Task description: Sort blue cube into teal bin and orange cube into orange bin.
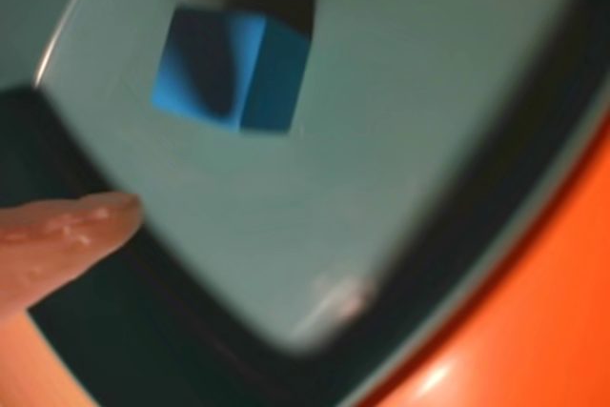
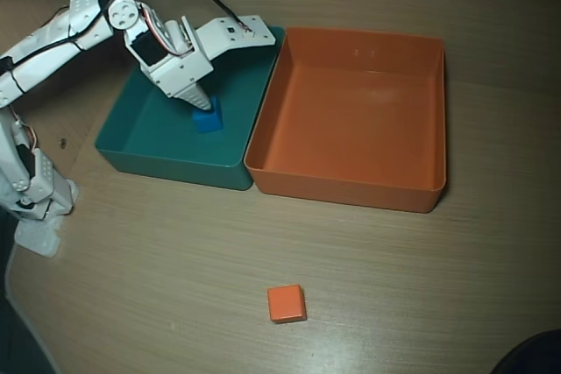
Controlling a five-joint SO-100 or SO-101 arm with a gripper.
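The blue cube is inside the teal bin, on or just over its floor, with nothing gripping it. My gripper hangs over the bin, pointing down right above the cube, and is open. In the wrist view only one pale fingertip shows, at the left, well apart from the cube. The orange bin stands against the teal bin's right wall and holds nothing. In the overhead view the orange cube lies on the table in front of the bins.
The white arm reaches in from its base at the left edge. The wooden table surrounds the bins. A dark object sits in the bottom right corner.
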